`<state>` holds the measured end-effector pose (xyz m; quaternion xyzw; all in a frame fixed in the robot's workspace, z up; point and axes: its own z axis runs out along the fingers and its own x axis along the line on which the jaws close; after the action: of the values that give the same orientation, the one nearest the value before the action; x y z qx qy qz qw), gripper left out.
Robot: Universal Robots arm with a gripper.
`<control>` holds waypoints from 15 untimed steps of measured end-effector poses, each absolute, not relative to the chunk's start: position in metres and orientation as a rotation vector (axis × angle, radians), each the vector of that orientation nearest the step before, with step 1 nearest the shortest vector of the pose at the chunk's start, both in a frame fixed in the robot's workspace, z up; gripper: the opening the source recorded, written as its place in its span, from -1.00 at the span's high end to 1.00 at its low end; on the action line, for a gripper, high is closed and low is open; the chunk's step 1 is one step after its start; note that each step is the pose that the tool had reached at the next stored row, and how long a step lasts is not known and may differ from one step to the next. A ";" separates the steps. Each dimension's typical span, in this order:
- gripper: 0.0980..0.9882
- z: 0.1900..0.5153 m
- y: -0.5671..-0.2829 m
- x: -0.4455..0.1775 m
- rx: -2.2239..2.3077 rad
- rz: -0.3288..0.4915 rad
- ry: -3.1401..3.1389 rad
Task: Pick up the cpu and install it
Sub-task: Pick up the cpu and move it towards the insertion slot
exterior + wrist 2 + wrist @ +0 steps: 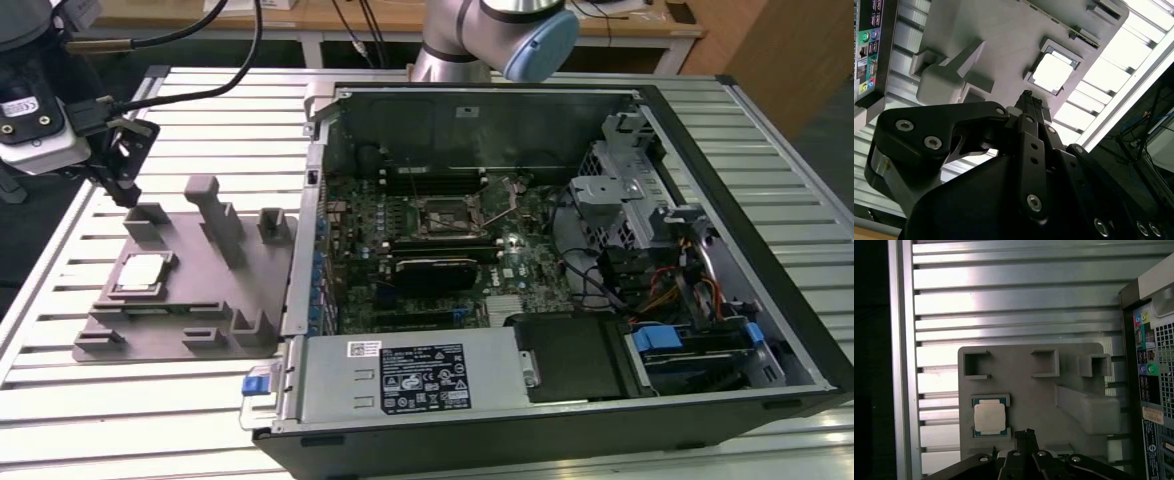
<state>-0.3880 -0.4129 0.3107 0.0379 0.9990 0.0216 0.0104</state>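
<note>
the cpu (989, 419) lies flat, silver top up, in a shallow framed recess of the grey fixture plate (1039, 390). the plate sits on the slatted metal bench (1004, 290), just beside the open computer case (467, 120). the recess's raised corners look made to hold the chip square and in 1 known spot, so it can be approached from straight above without sliding. the taller posts (214, 215) and empty pockets on the same plate seem meant for other parts. none of them touches the chip.

the tool (1031, 102) hangs above the plate, near the cpu but apart from it. in both wrist views its tip points at bare plate just beside the recess, not at the chip's centre. its 2 fingers look pressed together with nothing between them, so it is clenched on air and carries nothing. in the exterior view it sits over the plate's far edge, on the exterior view's left, well apart from the case.

inside the case the motherboard (534, 265) lies face up, with the square socket (447, 213) near its middle, a target reachable from above. judging by this, the pick-up is not yet made. the chip is unlifted and the socket appears unfilled, though its detail is too small to confirm.
</note>
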 end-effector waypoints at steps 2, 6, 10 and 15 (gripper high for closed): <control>0.98 0.311 -0.413 -0.388 0.118 0.067 3.118; 0.98 0.309 -0.413 -0.388 0.118 0.067 3.118; 0.98 0.304 -0.413 -0.389 0.118 0.067 3.118; 0.98 0.295 -0.413 -0.392 0.118 0.067 3.118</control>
<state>-0.3923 -0.4129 0.2947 0.0380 0.9990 0.0216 0.0104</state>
